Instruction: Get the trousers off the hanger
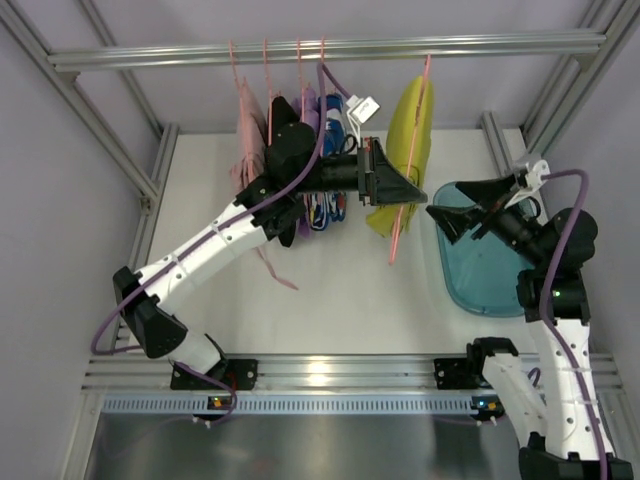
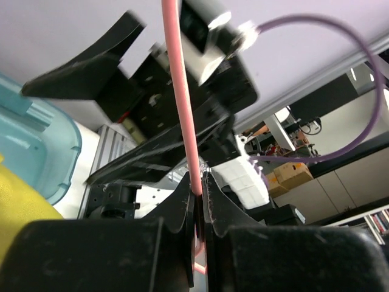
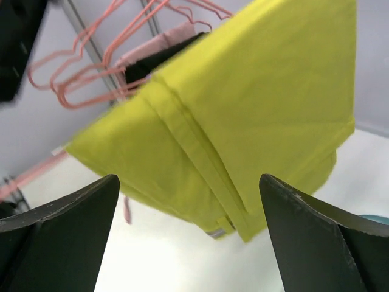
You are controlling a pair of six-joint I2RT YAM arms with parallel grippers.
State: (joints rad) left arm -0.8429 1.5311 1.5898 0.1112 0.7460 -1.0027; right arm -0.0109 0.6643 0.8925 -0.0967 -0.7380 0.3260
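Observation:
Yellow trousers point(image 1: 412, 135) hang folded over a thin pink hanger point(image 1: 402, 225) hooked on the top rail, the rightmost of several garments. My left gripper point(image 1: 412, 193) reaches in from the left and is shut on the hanger's wire where it crosses the trousers. In the left wrist view the pink hanger point(image 2: 181, 91) runs straight down into the closed left gripper point(image 2: 201, 182). My right gripper point(image 1: 455, 207) stands wide open just right of the trousers and touches nothing. In the right wrist view the trousers point(image 3: 243, 103) hang ahead of the open right gripper point(image 3: 188, 201).
More pink hangers point(image 1: 268, 80) on the rail point(image 1: 480, 45) carry a pink garment point(image 1: 250, 135) and a blue patterned one point(image 1: 330, 150), behind my left arm. A teal tray point(image 1: 480, 275) lies on the table under my right gripper. Frame posts stand at both sides.

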